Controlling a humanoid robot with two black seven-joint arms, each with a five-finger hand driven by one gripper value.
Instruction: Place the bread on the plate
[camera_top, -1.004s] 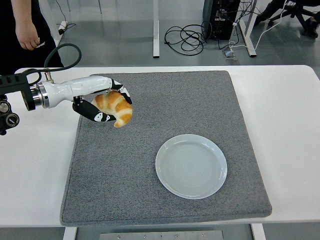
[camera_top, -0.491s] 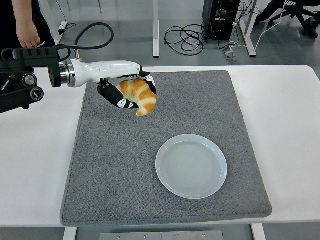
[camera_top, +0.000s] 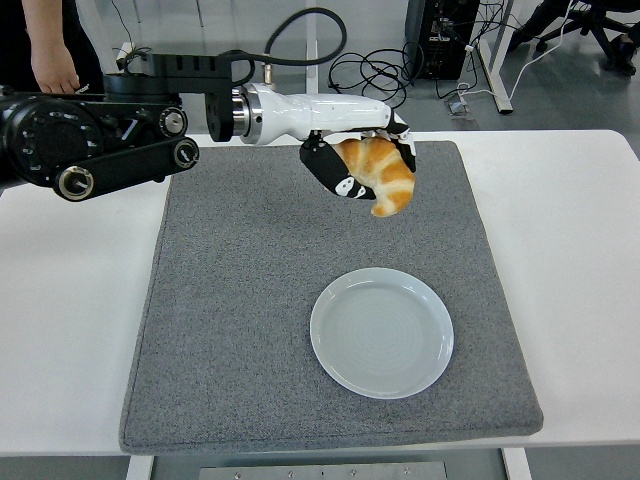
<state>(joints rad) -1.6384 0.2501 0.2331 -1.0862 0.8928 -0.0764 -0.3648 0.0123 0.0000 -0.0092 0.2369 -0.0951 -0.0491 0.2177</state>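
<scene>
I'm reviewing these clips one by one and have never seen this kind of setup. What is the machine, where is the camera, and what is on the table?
The picture comes from a camera high on the robot, looking forward and down over a white table. The black and white limb entering from the left is the robot's left arm, ending in a five-fingered left hand. Its fingers are closed around a croissant, the bread, held in the air above a grey mat. An empty pale plate lies on the mat, nearer the camera than the croissant. The right arm is not visible. At the top left stands a person, not part of the robot.
</scene>
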